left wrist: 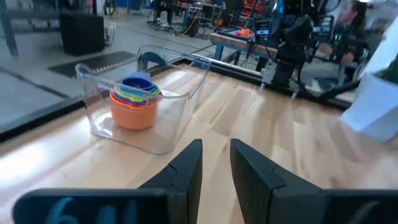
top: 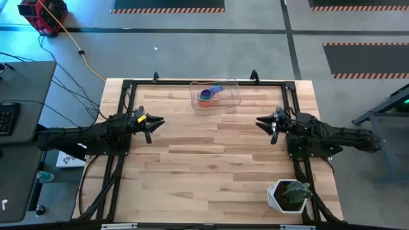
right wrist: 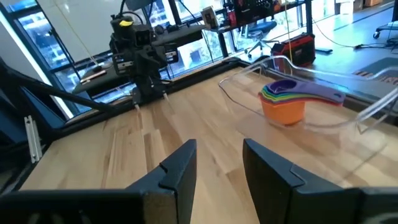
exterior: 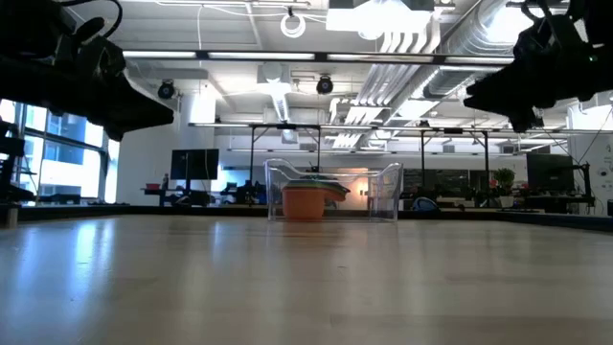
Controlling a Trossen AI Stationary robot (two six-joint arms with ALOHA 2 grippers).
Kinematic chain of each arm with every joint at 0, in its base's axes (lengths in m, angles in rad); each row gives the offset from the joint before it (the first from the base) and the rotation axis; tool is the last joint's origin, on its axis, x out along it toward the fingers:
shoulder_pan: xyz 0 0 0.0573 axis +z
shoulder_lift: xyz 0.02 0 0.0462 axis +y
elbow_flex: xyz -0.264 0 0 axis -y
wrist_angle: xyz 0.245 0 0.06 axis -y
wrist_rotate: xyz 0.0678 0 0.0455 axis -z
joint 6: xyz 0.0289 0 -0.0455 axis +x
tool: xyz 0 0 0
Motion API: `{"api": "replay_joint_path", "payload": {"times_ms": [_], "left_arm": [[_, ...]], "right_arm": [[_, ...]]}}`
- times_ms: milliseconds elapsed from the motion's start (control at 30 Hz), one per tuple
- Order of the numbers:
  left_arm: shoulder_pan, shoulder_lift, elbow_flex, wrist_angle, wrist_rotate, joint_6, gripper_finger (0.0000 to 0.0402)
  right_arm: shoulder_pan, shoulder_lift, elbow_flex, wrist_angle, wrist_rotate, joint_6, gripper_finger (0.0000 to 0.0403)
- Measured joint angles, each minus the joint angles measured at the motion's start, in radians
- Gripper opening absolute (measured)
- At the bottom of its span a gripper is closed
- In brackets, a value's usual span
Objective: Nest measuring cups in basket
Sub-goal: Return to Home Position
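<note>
Left wrist view shows the left gripper point(left wrist: 215, 152) with its jaws parted by a narrow gap and nothing between them; bare wood lies beneath the fingers. The right wrist view shows the right gripper point(right wrist: 219, 154) empty as well, its jaws a little wider apart, also over bare boards. In the high view each gripper sits just inside its own side edge of the table point(top: 192, 166), about a third of the way along that edge from the far end. They point inward at each other, with the whole middle of the table between them. In the low view both arms hang as dark shapes above the tabletop, clear of the wood, one at each side.

Neither gripper touches the basket point(top: 235, 88). It stands at the table's far edge, the one opposite the low camera, about midway between the two far corners and well apart from both grippers. Its walls are clear, so the contents show through them. The measuring cups point(top: 207, 96) sit inside it as one upright nested stack. The orange-red cup is outermost at the bottom, thin coloured rims show above it, and a blue or purple cup is innermost. Their flat handles lie together, reaching toward the basket's end on the right arm's side, while the stack itself stands nearer the end on the left arm's side.

A white pot point(top: 279, 197) holding a green plant point(top: 297, 190) stands at the table's near corner on the right arm's side
</note>
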Motion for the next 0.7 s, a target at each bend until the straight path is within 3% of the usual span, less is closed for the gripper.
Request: {"api": "replay_joint_path", "payload": {"times_ms": [267,700], "left_arm": [[0.0,0.0,0.0,0.0,0.0,0.131,0.0074],[0.0,0.0,0.0,0.001,0.0,0.06,0.0074]], "right_arm": [[0.0,-0.061,-0.09,0.035,-0.026,0.051,0.0122],[0.0,-0.058,-0.136,0.1,-0.056,0.072,0.0122]]}}
